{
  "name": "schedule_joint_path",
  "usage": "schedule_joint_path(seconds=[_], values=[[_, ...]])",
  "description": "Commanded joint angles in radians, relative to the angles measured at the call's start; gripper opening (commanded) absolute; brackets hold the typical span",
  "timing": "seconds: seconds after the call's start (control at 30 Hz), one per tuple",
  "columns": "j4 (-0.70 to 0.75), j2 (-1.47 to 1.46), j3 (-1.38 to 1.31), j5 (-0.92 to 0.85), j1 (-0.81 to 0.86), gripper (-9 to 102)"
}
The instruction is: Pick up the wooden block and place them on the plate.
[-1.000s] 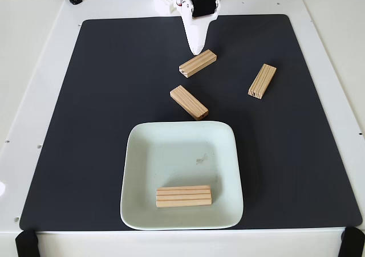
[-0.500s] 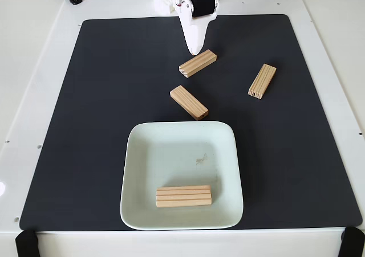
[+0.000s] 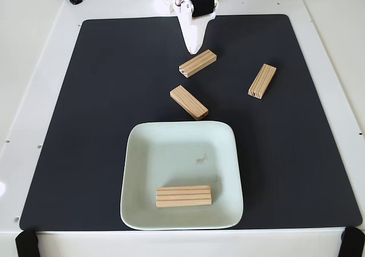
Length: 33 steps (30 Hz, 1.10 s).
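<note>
On the dark mat (image 3: 102, 97) three wooden blocks lie loose, the nearest one (image 3: 198, 63) just below the white gripper (image 3: 194, 47), a second (image 3: 189, 102) just above the rim of the plate (image 3: 142, 154) and a third (image 3: 262, 81) off to the right, while a fourth block (image 3: 183, 196) already rests inside the plate. To take the nearest block cleanly, I judge the fingers should straddle its short width, turned to match its tilt, and descend centred on it. From this fixed view the fingers merge into one white shape, so I cannot tell how wide they stand, and the arm's base is cut off at the top edge.

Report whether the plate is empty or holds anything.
Not empty: the plate holds one wooden block lying flat near its front edge in the fixed view; three more lie on the mat.
</note>
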Motion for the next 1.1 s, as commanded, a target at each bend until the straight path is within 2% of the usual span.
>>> schedule_joint_path(seconds=[0.0,0.5,0.57,0.73,0.83,1.07], values=[[0.032,0.012,-0.005,-0.008,-0.006,0],[0.018,0.012,-0.005,-0.008,-0.006,1],[0.021,0.012,-0.005,-0.008,-0.002,6],[0.031,0.012,-0.002,-0.009,0.006,36],[0.031,0.012,-0.002,-0.018,-0.008,48],[0.029,-0.040,0.009,-0.078,-0.003,42]])
